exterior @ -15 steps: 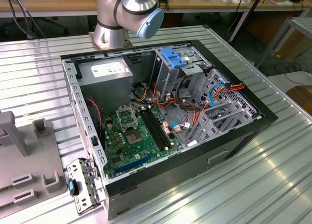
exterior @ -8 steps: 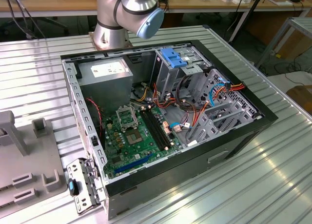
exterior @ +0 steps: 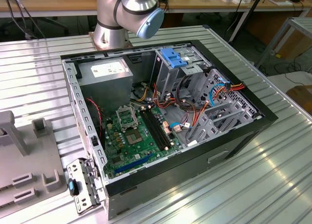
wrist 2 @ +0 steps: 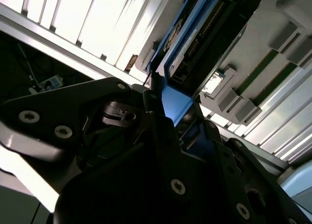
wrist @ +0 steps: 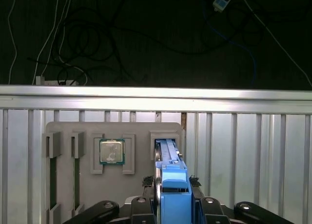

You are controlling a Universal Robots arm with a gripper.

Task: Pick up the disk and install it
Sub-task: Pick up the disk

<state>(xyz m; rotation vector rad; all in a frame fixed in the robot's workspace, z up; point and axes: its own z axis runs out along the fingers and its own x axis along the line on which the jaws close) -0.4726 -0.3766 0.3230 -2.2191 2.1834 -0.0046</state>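
I see the jaws closed tight on the disk (wrist: 170, 160) in the first wrist view. One dark finger (wrist: 196, 189) is pressed on each side of its bright blue frame. The disk stands on its thin edge in a slot of the grey tray (wrist: 141, 131). I cannot tell if its bottom edge is touching the slot or is just above it.

In the second wrist view the blue frame (wrist 2: 175, 101) pokes out between the dark jaws, and the dark body of the disk goes on past them, over the tray's slots.

Beside the disk's slot, a square chip (wrist: 111, 151) lies flat in its own pocket of the tray. Further along, two green strips (wrist: 52, 180) sit in narrow slots. The tray lies on the ribbed metal surface (wrist: 243, 151).

In the exterior view the open computer case (exterior: 234, 136) lies on its side on the same surface, just in front of the arm (exterior: 129, 9). The green board (exterior: 131, 141) is inside it. The grey drive cage (exterior: 170, 80) with its blue latch (exterior: 173, 57) is at the far end of the case. The tray is at the exterior view's left, apart from the case.
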